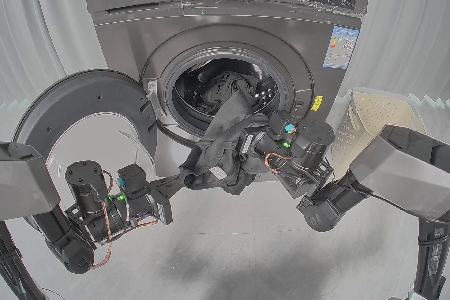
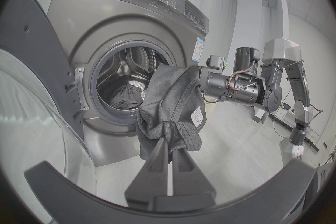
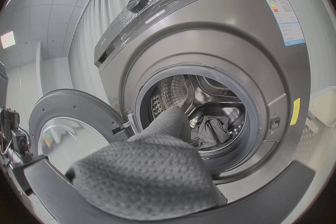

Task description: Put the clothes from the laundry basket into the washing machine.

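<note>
A dark grey garment (image 1: 218,146) hangs in front of the washing machine (image 1: 225,33) and its round opening. The garment's upper part is bunched around my right gripper (image 1: 246,146), which is shut on it and hidden under the cloth (image 3: 147,172). My left gripper (image 1: 180,181) sits lower, to the left. It is shut on the garment's bottom hem (image 2: 168,139), by a white label (image 2: 197,117). Another dark garment (image 1: 225,85) lies inside the drum (image 3: 210,130). The cream laundry basket (image 1: 370,118) stands at the machine's right; its inside is partly hidden.
The machine's round door (image 1: 79,104) is swung wide open to the left, just behind my left arm. Grey floor (image 1: 234,240) spreads in front of the machine. White curtains hang behind it.
</note>
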Robot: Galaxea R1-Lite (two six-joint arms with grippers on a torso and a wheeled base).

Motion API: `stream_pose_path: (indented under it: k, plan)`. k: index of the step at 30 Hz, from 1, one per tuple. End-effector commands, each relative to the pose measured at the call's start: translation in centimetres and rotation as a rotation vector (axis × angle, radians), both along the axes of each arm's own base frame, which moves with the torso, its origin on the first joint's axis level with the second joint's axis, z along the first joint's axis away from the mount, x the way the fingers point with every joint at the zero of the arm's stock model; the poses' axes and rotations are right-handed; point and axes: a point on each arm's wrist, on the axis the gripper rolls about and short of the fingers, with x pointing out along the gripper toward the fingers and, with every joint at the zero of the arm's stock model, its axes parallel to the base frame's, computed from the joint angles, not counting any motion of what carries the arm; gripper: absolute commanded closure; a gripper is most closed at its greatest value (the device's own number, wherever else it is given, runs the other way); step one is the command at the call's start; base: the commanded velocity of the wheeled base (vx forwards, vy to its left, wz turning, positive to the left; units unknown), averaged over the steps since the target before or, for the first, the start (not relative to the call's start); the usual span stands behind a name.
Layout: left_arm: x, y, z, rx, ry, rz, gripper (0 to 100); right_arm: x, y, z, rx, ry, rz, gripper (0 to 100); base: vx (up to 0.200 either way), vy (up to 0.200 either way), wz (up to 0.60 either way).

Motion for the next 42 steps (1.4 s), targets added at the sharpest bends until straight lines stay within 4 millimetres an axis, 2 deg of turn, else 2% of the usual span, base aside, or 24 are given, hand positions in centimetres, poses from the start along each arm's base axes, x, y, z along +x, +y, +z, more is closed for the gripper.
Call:
stream_pose_path:
  k: [1,2,5,9,12,16,20,26,28,29,34,42]
  plan:
    - [0.1,0.0,-0.5,0.009,0.02,0.0,100,0.0,0.0,0.3,0.005,-0.006,-0.001,100,0.0,0.0,0.0]
    - [0.1,0.0,-0.5,0.009,0.02,0.0,0,0.0,0.0,0.3,0.005,-0.006,-0.001,100,0.0,0.0,0.0]
    - [-0.3,0.1,-0.6,0.006,0.036,0.0,0,0.1,-0.5,0.8,0.011,-0.013,-0.01,100,0.0,0.0,0.0]
    - [-2.0,0.9,-2.3,0.051,0.13,-0.05,0,0.8,-1.6,1.2,0.017,-0.027,-0.033,100,0.0,0.0,0.0]
    - [-2.1,0.8,-2.8,0.06,0.147,-0.062,0,1.0,-1.8,1.2,0.021,-0.034,-0.038,100,0.0,0.0,0.0]
    - [-1.8,0.9,-2.4,0.048,0.13,-0.062,0,0.8,-1.8,1.3,0.026,-0.04,-0.035,100,0.0,0.0,0.0]
    - [-2.3,1.0,-2.6,0.057,0.147,-0.067,0,0.6,-1.8,2.9,0.051,-0.077,-0.026,100,0.0,0.0,0.0]
    - [-0.2,0.4,-1.7,0.014,0.081,-0.044,0,-1.5,-1.4,1.5,0.017,-0.036,0.032,100,0.0,0.0,0.0]
    - [-0.1,0.3,-1.6,0.011,0.076,-0.042,0,-1.7,-1.3,1.5,0.015,-0.034,0.04,100,0.0,0.0,0.0]
    - [1.0,0.1,-0.8,-0.016,0.035,-0.017,0,-3.2,-1.3,1.5,-0.005,-0.016,0.09,100,0.0,0.0,0.0]
    - [2.8,-0.2,0.5,-0.069,-0.019,0.027,0,-5.1,-1.4,1.4,-0.028,0.002,0.151,100,0.0,0.0,0.0]
    - [3.7,-1.0,-0.4,-0.066,-0.008,0.032,0,-6.6,-0.7,1.6,-0.027,-0.004,0.2,100,0.0,0.0,0.0]
